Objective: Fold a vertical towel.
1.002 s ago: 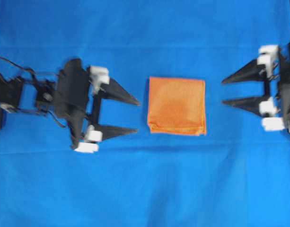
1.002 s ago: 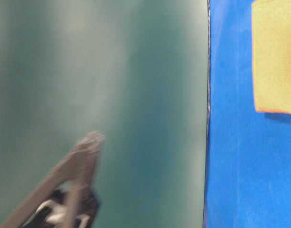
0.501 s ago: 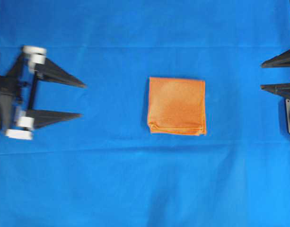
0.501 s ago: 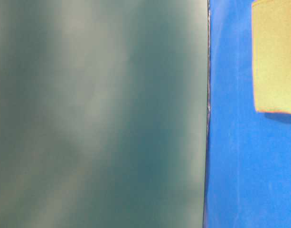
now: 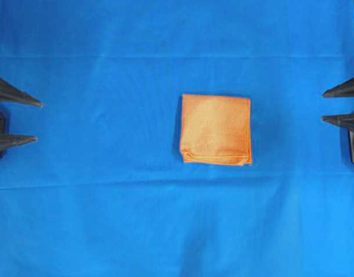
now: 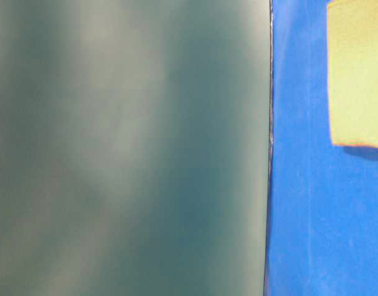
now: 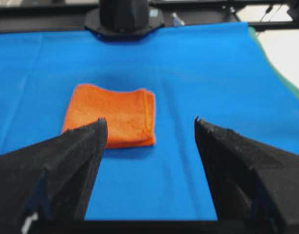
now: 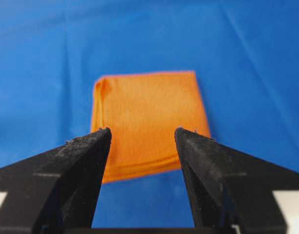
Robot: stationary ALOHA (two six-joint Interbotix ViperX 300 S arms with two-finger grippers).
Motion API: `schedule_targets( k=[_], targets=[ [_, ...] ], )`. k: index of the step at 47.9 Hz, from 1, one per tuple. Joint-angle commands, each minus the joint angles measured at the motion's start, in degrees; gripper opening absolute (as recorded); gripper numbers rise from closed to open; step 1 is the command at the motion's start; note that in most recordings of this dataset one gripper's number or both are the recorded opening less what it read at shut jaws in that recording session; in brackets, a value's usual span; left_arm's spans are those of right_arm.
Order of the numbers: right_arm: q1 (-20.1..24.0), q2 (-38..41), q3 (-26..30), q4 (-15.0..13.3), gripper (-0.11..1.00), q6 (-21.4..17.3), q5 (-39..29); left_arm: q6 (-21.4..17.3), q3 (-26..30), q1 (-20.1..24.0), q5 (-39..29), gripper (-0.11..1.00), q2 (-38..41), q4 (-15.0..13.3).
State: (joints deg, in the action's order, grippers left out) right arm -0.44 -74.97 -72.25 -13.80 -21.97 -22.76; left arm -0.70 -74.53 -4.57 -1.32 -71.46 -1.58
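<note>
Overhead, the folded orange towel (image 5: pixel 215 129) lies mid-sheet on the blue sheet (image 5: pixel 107 219), well apart from the left gripper (image 5: pixel 12 121) and right gripper (image 5: pixel 341 105), both spread and empty. Both wrist views show layered edges, so folding looks finished; nothing further seems needed beyond parking the arms.

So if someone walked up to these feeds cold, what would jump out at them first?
The orange towel, folded into a neat square, alone near the middle of the blue sheet, with its layered edges showing along the lower side in the overhead view. Next, the two pairs of black pointed fingers at the side edges: the left gripper and the right gripper, both open, empty and well clear of the towel.
</note>
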Motion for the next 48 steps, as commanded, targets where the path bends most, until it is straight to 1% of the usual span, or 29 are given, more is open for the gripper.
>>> schedule_targets(
  k=[1,6,48],
  targets=[
    [-0.2,0.4,0.2,0.1,0.6,-0.4,1.2,1.1,-1.3,0.2,1.0,0.69,-1.8,0.0],
    [-0.2,0.6,0.0,0.1,0.6,-0.4,1.3,1.3,-2.7,0.2,1.0,0.69,-2.7,0.0],
    [-0.2,0.6,0.0,-0.2,0.6,-0.4,1.1,1.3,-2.5,0.1,0.6,0.69,-2.9,0.0]
  ],
)
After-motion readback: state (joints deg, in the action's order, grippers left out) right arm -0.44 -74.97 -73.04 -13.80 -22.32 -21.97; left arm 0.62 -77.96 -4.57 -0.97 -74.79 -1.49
